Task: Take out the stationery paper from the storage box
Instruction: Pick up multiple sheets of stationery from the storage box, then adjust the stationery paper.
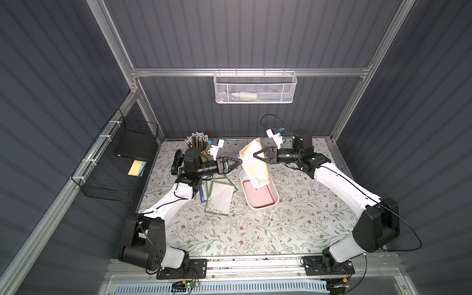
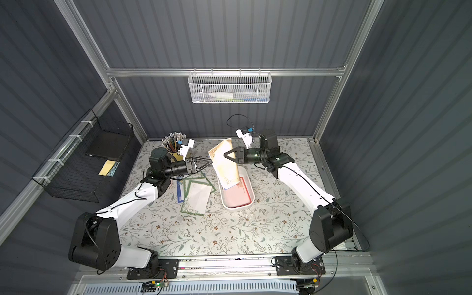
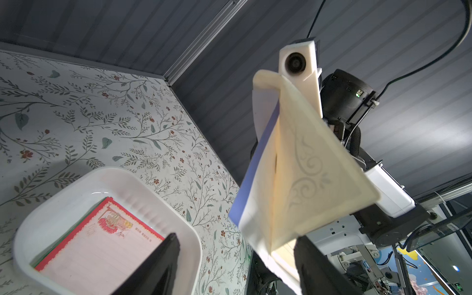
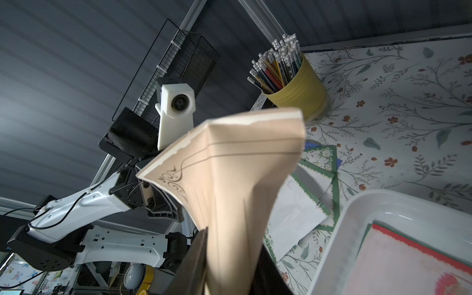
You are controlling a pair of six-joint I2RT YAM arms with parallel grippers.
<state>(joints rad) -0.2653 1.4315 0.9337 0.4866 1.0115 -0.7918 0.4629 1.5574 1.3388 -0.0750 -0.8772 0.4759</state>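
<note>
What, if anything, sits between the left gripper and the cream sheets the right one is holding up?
Nothing visible. The left gripper is open, with its tips right at the edge of the cream sheets, which the right gripper pinches above the storage box. Only air lies between them.

You've got white-shelled arms (image 1: 339,189), black joints, thin black cables; black fingers (image 3: 158,268); white wrist cams (image 3: 296,62), prob. 3D-printed.

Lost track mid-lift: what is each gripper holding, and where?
Right gripper pinches the tan-cream bordered paper sheets at their upper half; left gripper open, holding nothing.
</note>
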